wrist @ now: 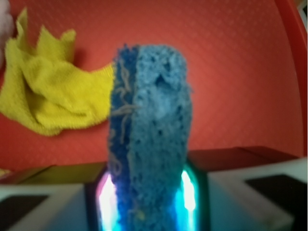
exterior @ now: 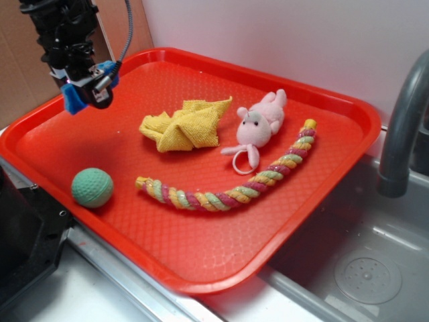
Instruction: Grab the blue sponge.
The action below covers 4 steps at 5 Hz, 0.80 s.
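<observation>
Blue sponge (exterior: 74, 98) sits in the upper left of the exterior view, up in the air above the red tray (exterior: 201, 248). The tool (exterior: 86, 90) is clamped on it. In the wrist view the blue sponge (wrist: 149, 130) fills the middle of the frame, standing up on its end, with the two sides of the tool pressed against its bottom part. Some thin tan threads cling to its left edge.

Below and to the right of the sponge, near the middle of the tray, lies a crumpled yellow cloth (exterior: 182, 125). In the wrist view the yellow cloth (wrist: 48, 96) is at the upper left, behind the sponge. A pink toy mouse (exterior: 260, 124) lies just to the right of the cloth. A long twisted rope toy (exterior: 234, 188) curves across the lower middle of the tray. A green ball (exterior: 92, 187) rests at the lower left of the tray, well apart from the tool. A gray faucet (exterior: 402, 127) stands at the right edge of the frame, above a sink (exterior: 362, 268).
</observation>
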Tool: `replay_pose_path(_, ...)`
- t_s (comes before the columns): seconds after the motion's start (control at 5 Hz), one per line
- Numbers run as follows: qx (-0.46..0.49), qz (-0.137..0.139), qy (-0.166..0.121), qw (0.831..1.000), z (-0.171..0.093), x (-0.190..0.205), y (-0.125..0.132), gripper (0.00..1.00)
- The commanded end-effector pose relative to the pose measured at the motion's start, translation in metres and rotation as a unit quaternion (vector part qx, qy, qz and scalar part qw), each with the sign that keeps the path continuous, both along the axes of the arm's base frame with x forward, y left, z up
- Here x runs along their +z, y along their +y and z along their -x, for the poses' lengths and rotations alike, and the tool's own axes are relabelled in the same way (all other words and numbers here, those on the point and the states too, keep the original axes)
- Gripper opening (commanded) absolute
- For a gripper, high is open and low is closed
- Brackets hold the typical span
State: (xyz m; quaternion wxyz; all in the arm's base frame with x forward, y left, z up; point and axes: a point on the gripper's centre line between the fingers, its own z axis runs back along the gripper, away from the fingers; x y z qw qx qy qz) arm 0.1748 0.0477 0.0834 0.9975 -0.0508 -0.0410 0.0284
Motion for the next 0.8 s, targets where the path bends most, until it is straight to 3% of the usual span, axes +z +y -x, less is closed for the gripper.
replay_pose_path(0.0,0.024,-0.014,-0.031,0.999,-0.006,0.067,-0.041,0.0)
replay_pose_path(0.2,0.037,-0.014,-0.037,0.998,-0.021,0.082,-0.037,0.0)
replay_pose_path(0.4,0.058,0.001,-0.062,0.996,-0.02,0.085,-0.024,0.0)
replay_pose_path(0.6,0.061,-0.008,-0.053,0.997,-0.027,0.077,-0.011,0.0)
